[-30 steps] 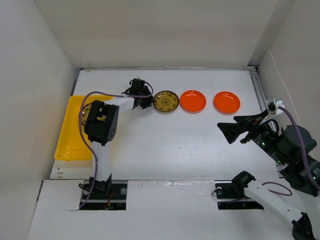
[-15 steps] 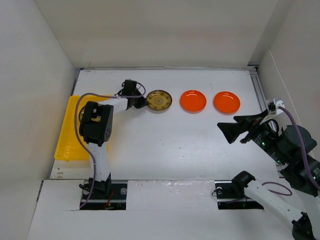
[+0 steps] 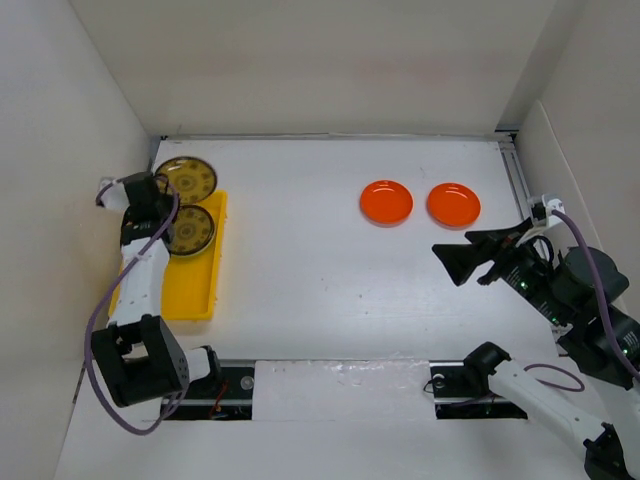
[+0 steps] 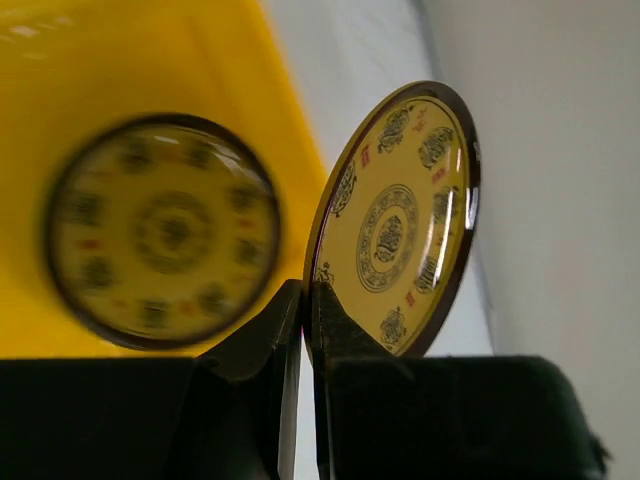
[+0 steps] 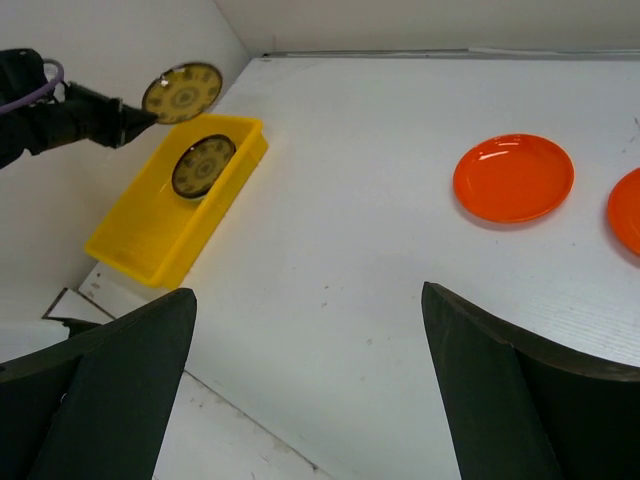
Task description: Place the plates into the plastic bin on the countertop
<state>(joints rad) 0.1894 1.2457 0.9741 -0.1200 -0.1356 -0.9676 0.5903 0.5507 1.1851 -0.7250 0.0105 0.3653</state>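
Note:
My left gripper [image 3: 160, 190] is shut on the rim of a brown-gold patterned plate [image 3: 187, 178] and holds it tilted over the far end of the yellow plastic bin [image 3: 170, 290]. The left wrist view shows the pinched plate [image 4: 395, 225] between the shut gripper [image 4: 308, 295]. A second brown-gold plate [image 3: 190, 230] lies flat in the bin and also shows in the left wrist view [image 4: 165, 230]. Two orange plates [image 3: 386, 202] [image 3: 453, 205] lie on the white countertop [image 3: 320, 270]. My right gripper [image 3: 470, 255] is open and empty, raised near the orange plates.
White walls [image 3: 60, 200] close in the countertop on the left, back and right; the bin sits against the left wall. The right wrist view shows the bin [image 5: 150, 240], the held plate [image 5: 182, 92] and both orange plates [image 5: 513, 178].
My left gripper closed on the brown-gold plate at mid-table and swung it left to above the bin's far end. The right arm has not moved.

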